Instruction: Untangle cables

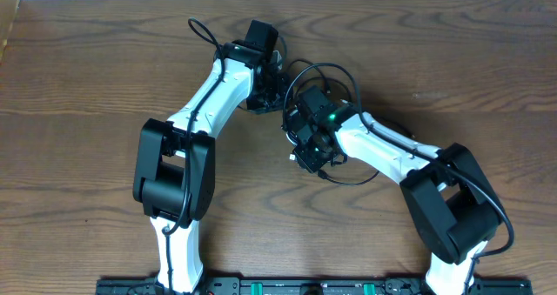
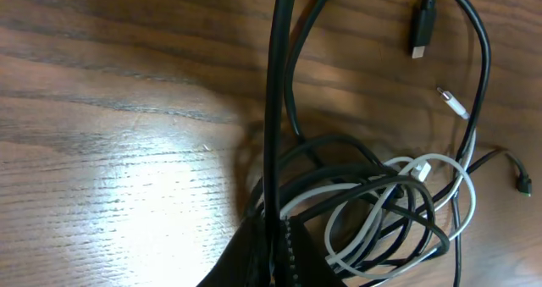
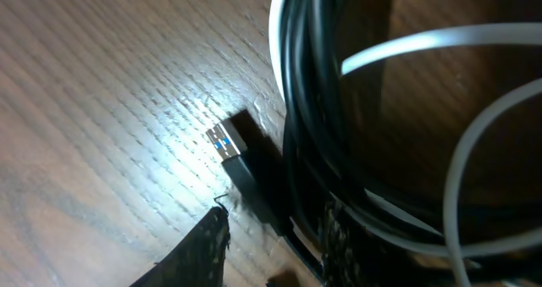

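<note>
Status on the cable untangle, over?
Left tool shut on thin black cable. Right tool straddles same cable beside its USB plug, grip unclear. Thin white cable looped through the black one, tangle not freed.

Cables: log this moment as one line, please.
phase: untangling, not done | left gripper: shut on black cable | right gripper: at USB plug on table, grip unclear | white cable: looped through black coils
</note>
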